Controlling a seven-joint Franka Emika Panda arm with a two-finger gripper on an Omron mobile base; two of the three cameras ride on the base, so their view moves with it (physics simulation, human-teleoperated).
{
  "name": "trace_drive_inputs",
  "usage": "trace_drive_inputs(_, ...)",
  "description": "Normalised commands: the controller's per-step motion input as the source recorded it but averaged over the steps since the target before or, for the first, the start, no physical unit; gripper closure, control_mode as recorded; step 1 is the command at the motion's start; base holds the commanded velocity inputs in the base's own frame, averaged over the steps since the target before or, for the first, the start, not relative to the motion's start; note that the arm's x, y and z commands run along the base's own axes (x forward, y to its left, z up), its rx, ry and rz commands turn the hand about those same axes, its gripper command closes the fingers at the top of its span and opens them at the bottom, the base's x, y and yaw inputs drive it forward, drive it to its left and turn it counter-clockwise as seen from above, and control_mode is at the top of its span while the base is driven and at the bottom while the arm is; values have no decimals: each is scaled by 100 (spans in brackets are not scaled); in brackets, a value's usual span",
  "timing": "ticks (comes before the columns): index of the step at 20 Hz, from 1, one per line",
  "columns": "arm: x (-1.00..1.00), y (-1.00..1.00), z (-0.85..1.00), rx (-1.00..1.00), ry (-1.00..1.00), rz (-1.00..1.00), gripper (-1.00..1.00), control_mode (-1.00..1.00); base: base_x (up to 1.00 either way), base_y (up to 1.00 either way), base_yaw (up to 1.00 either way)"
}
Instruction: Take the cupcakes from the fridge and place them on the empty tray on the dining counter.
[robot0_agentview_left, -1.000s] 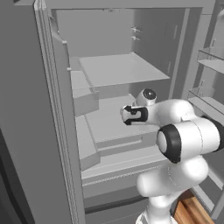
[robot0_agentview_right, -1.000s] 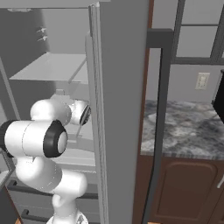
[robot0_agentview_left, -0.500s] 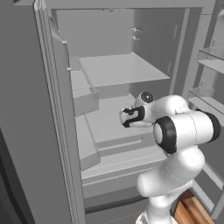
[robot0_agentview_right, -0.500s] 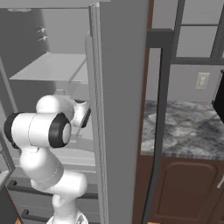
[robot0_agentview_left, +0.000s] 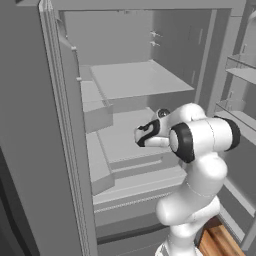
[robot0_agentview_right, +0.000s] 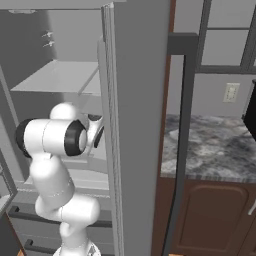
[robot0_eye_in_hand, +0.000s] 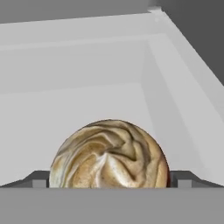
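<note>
Inside the open fridge (robot0_agentview_left: 125, 80), the wide-open pincer (robot0_agentview_left: 141, 135) brackets a tan-swirled cupcake (robot0_eye_in_hand: 109, 154) on a pale shelf (robot0_agentview_left: 122, 137), contact apparently none.

The arm reaches into the open fridge (robot0_agentview_left: 135, 80), its end effector (robot0_agentview_left: 141, 136) over a middle shelf (robot0_agentview_left: 120, 137). A cupcake (robot0_eye_in_hand: 109, 155) sits between its fingertips (robot0_eye_in_hand: 40, 179). A counter (robot0_agentview_right: 215, 150) lies right of the fridge.

From my end I count one tan-topped cupcake (robot0_eye_in_hand: 108, 154), one open fridge (robot0_agentview_left: 125, 100), and one marbled counter (robot0_agentview_right: 210, 150) off to the side.
</note>
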Motion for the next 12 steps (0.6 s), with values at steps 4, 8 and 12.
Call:
trace_drive_inputs(4, 31, 5, -30, 0, 0, 0, 100, -100, 0, 0, 0)
trace_drive_inputs(8, 18, 0, -27, 0, 0, 0, 100, -100, 0, 0, 0)
trace_drive_inputs(12, -49, 0, 0, 0, -17, 0, 100, -100, 0, 0, 0)
